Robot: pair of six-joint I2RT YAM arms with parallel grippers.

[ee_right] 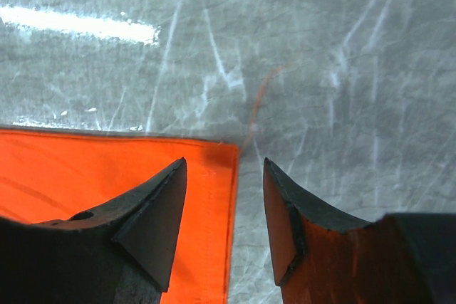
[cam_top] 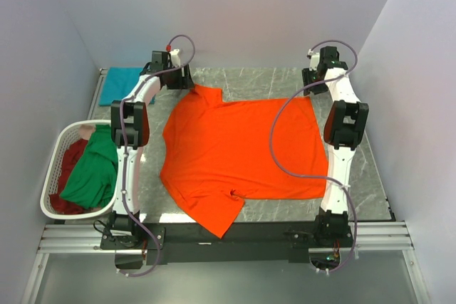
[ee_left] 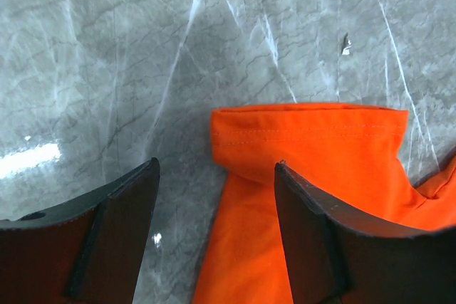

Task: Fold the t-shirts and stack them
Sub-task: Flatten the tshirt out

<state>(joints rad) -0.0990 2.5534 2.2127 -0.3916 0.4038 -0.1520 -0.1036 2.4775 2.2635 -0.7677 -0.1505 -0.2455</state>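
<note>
The orange t-shirt (cam_top: pixel 239 151) lies spread flat on the marble table (cam_top: pixel 370 169), collar toward the left arm. My left gripper (cam_top: pixel 184 78) hovers over its far sleeve. In the left wrist view that gripper (ee_left: pixel 216 164) is open, and the folded-over sleeve cuff (ee_left: pixel 306 137) lies on the table between and beyond its fingers. Over the shirt's far right corner is my right gripper (cam_top: pixel 315 77), also open (ee_right: pixel 224 161). The hem corner (ee_right: pixel 214 169) lies flat between its fingers, ungripped. A teal t-shirt (cam_top: pixel 117 85) lies at the back left. Green (cam_top: pixel 94 169) and dark red (cam_top: pixel 65 169) t-shirts sit in the basket.
A white slatted laundry basket (cam_top: pixel 58 140) stands on the table at its left edge beside the left arm. Grey walls close in on both sides and at the back. A loose orange thread (ee_right: pixel 256 101) lies on the marble past the hem corner.
</note>
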